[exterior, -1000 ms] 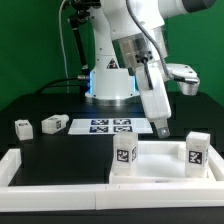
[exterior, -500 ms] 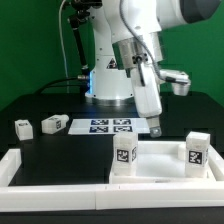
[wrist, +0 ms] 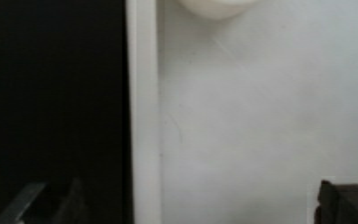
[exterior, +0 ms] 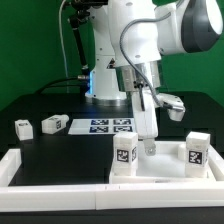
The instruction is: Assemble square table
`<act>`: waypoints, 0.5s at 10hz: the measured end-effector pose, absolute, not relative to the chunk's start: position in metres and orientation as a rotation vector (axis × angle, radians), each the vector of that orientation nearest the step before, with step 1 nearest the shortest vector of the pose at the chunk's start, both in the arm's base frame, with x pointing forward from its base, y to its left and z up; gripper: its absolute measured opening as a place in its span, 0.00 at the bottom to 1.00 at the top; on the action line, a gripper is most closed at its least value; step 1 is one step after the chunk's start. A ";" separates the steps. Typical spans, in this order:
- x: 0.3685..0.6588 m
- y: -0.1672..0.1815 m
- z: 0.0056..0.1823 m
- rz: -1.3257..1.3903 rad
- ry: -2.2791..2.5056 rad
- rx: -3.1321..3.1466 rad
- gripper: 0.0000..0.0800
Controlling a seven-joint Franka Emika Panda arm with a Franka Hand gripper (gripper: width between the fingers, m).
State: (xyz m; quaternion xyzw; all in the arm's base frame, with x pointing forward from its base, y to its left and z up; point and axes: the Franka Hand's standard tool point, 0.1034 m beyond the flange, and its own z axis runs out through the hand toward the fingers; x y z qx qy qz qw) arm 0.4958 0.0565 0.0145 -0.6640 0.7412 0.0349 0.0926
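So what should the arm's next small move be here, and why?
Probably ease straight down, then close: the pincer hangs open just above the square table slab, and the wrist view shows its edge between the spread fingertips, nothing gripped yet.

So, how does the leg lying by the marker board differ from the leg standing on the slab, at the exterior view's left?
The lying leg, by the marker board, rests on the black tabletop; the standing leg is upright on the square table. The lying leg is far from the gripper; the standing leg is near it. Both are white with tags.
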 end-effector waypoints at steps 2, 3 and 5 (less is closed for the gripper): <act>0.498 0.056 0.013 0.129 2.204 -1.964 0.78; 0.498 0.056 0.012 0.131 2.204 -1.965 0.62; 0.497 0.056 0.012 0.132 2.205 -1.965 0.44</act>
